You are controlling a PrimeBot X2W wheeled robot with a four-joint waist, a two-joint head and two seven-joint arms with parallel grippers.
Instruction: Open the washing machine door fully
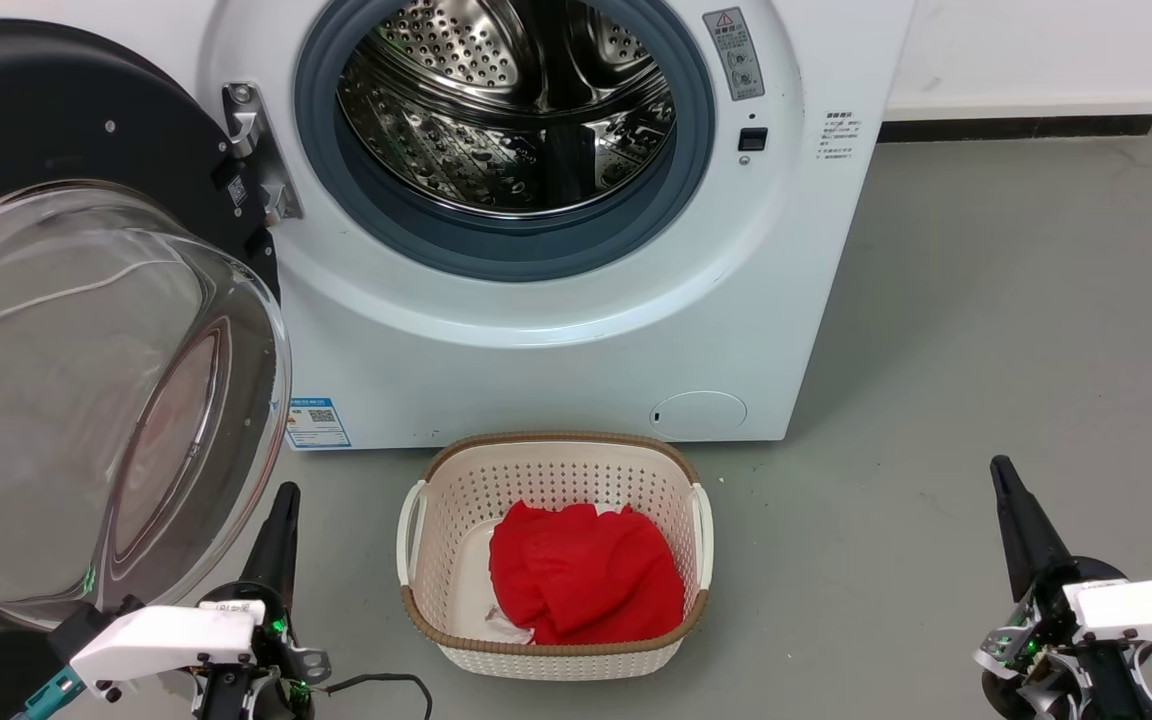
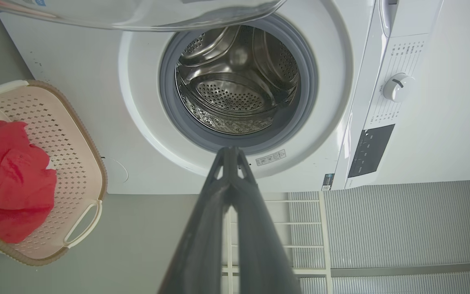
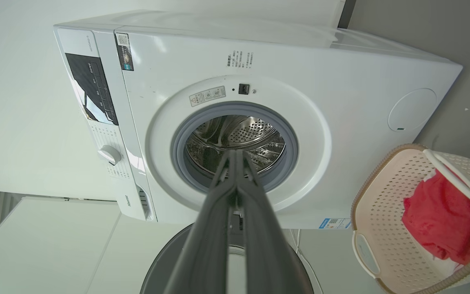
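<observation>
The washing machine door stood swung out on its metal hinge at about 9 o'clock from the drum, its glass bowl bulging toward the camera and its black ring behind it. The washing machine filled the 12 o'clock part of the head view, the grey gasket ringing the bare opening. At 6 o'clock from the opening, on the floor, sat the cream basket with a red cloth in it. The left gripper lay at 7 o'clock, fingers pressed together and holding nothing, just beside the bowl's lower edge; whether it touched I could not tell. The right gripper, at 4 o'clock, was likewise pressed together and empty, well apart from the machine.
</observation>
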